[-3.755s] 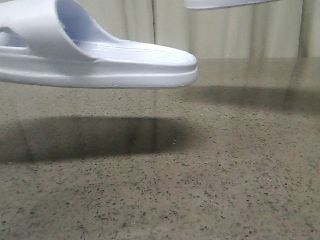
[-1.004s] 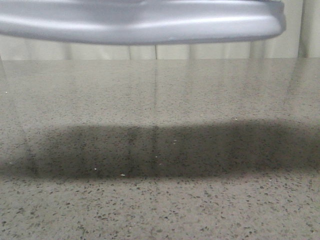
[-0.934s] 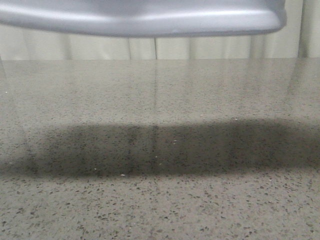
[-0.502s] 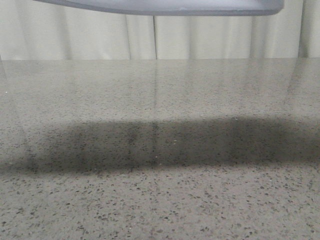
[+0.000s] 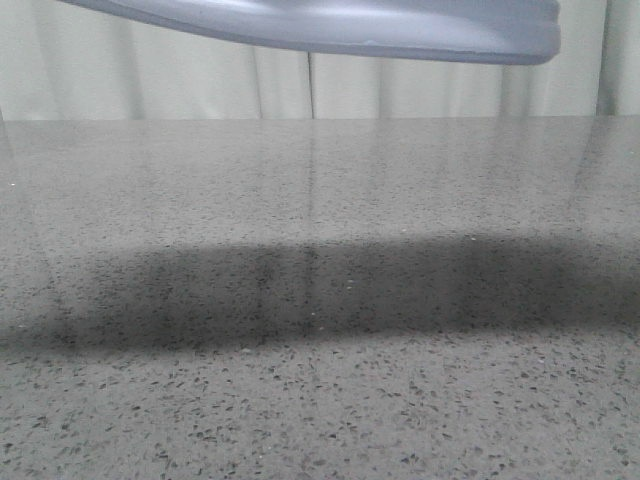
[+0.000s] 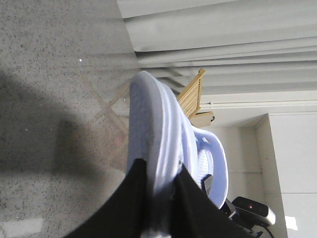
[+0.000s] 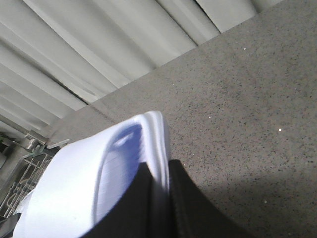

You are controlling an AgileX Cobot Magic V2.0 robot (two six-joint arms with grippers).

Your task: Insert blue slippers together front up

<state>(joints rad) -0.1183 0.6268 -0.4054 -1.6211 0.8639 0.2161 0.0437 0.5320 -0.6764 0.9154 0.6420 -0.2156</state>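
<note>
A moment before, the slipper sole (image 5: 330, 28) was only a thin strip at the top edge of the front view. Now it had dipped a little lower, and its right end hung lower than its left. A few seconds back, one slipper hung low on the left, with its strap plain to see.

Nearest the front camera lay the speckled surface (image 5: 320, 400), and nothing stood on it. A long dark shadow (image 5: 330, 290) crossed it in the middle. The slippers hung high over that, well apart from the surface. Behind them hung a pale curtain (image 5: 430, 90).

The left gripper (image 6: 157, 181) had its black jaws clenched on the sole edge of one slipper (image 6: 148, 129). A second pale piece (image 6: 210, 163) showed just past it, so the two may already have been close or partly together. I could not tell if they touched. The right gripper (image 7: 156, 181) pinched the rim of the other slipper (image 7: 74, 193) the same way.

The step looked like bringing the two together in the air. To do it well, both grips should stay tight. The fronts should point up. One slipper should slide slowly under the other's strap, kept straight so the foam does not snag.
</note>
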